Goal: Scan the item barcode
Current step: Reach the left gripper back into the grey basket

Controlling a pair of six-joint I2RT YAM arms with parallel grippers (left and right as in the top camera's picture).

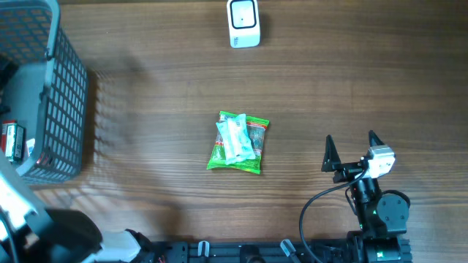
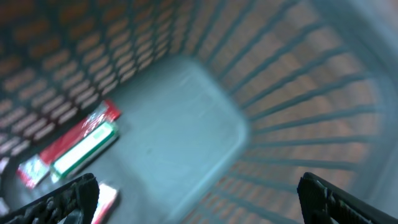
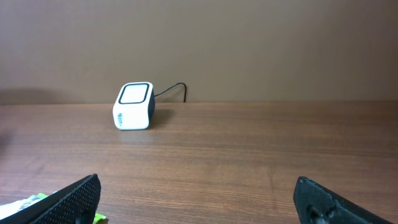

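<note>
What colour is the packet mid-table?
The packet is mostly green and white, clearest in the overhead view.

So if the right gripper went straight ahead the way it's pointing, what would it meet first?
Probably nothing on the table: the right gripper points across bare wood, the barcode scanner sits left of that line, and only the wall lies beyond.

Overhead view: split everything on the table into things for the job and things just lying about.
For the job: green snack packet; barcode scanner.
Lying about: grey basket; red and green packet inside it.
</note>
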